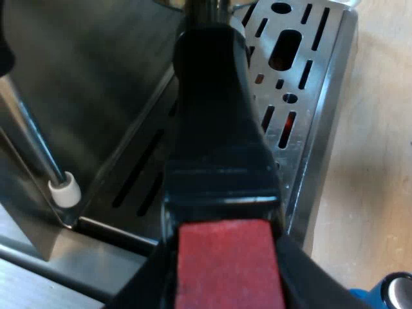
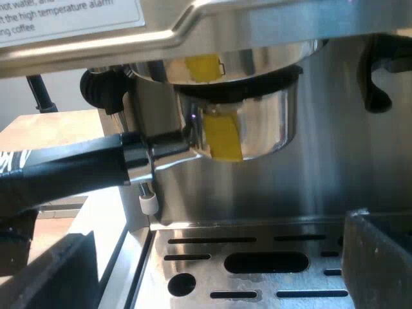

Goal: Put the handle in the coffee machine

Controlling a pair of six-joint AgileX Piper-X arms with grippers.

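Nearly home: the holder (image 2: 248,125) sits up under the coffee machine's (image 2: 257,26) brew head, over the drip tray (image 2: 193,248).

My left claw (image 1: 222,277) pinches the red end (image 1: 228,264) of the handle (image 1: 215,129), far from the metal cup, which I judge gives leverage for the twist that locks it. My right claw (image 2: 215,264) hangs spread and empty near the tray, facing the head, likely placed to watch the fit. Yellow marks (image 2: 222,138) on holder and head sit close to in line, yet the holder is not yet seated, because a dark gap shows between its rim and the collar. The left fingers' tips are cut off, a thin steam pipe (image 1: 38,148) stands near the handle, and a blue tamper (image 1: 393,293) lies half out of view on the table (image 1: 373,161).
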